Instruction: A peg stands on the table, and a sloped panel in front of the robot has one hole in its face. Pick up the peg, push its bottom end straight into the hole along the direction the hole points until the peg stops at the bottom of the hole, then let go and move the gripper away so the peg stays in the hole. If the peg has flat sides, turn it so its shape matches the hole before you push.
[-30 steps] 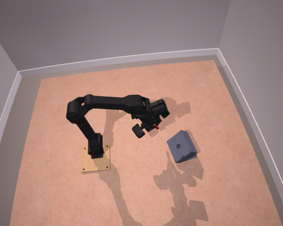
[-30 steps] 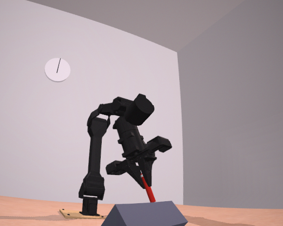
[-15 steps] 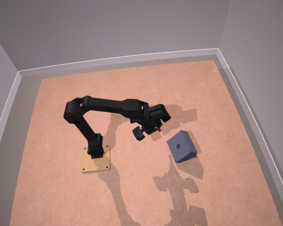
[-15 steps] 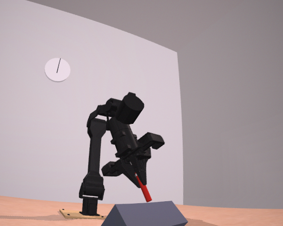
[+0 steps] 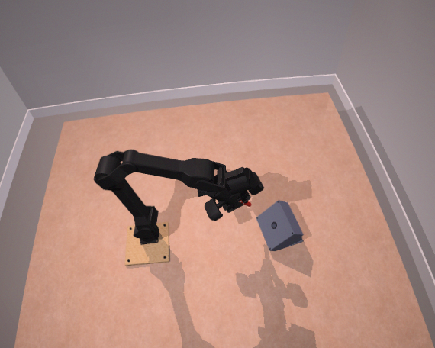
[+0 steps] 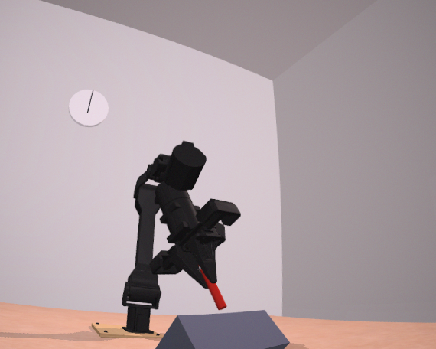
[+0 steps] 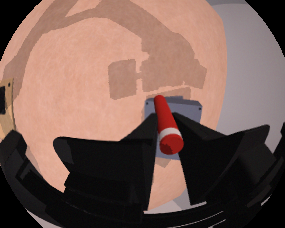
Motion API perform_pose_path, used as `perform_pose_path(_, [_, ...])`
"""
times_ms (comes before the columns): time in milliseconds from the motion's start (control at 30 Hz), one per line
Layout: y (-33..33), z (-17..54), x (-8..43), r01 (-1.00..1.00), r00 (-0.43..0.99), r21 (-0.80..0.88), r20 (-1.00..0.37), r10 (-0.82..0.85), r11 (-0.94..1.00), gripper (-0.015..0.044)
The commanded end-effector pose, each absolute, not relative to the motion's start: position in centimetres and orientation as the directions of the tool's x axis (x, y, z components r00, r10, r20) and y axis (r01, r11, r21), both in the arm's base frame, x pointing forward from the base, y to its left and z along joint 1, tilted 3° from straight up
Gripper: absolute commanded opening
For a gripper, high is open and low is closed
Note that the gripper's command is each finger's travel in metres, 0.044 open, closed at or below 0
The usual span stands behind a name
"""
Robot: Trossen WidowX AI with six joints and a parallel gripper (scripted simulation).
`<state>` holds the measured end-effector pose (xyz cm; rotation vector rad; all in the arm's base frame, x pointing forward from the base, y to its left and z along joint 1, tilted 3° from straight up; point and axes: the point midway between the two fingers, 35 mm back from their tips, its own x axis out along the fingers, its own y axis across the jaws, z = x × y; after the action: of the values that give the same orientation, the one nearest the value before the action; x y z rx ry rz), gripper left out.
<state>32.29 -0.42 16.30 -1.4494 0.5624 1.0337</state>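
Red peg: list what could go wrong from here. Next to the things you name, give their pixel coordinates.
The red peg (image 5: 247,204) (image 6: 217,295) (image 7: 165,117) is tilted in the gripper (image 5: 240,203) (image 6: 211,284) (image 7: 164,117); a mismatch with the hole's (image 5: 274,225) direction could jam it. Its free end is outside the hole, so a misaimed advance might strike the sloped panel (image 5: 285,219) (image 6: 230,329) (image 7: 190,111).

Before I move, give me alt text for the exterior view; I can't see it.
The black gripper is shut on a red peg, tilted with its free end down, above a blue-gray sloped block in the foreground. The arm stands on a tan base plate behind; a round clock hangs on the wall.
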Motion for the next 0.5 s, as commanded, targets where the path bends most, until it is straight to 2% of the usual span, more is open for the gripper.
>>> perform_pose_path(0, [-0.9,16.2,32.1,-0.830,0.502,-0.539,-0.834,0.229,-0.143,0.0000])
perform_pose_path(467, [-2.7,16.4,32.1,-0.808,0.563,-0.586,-0.798,0.215,-0.058,0.0000])
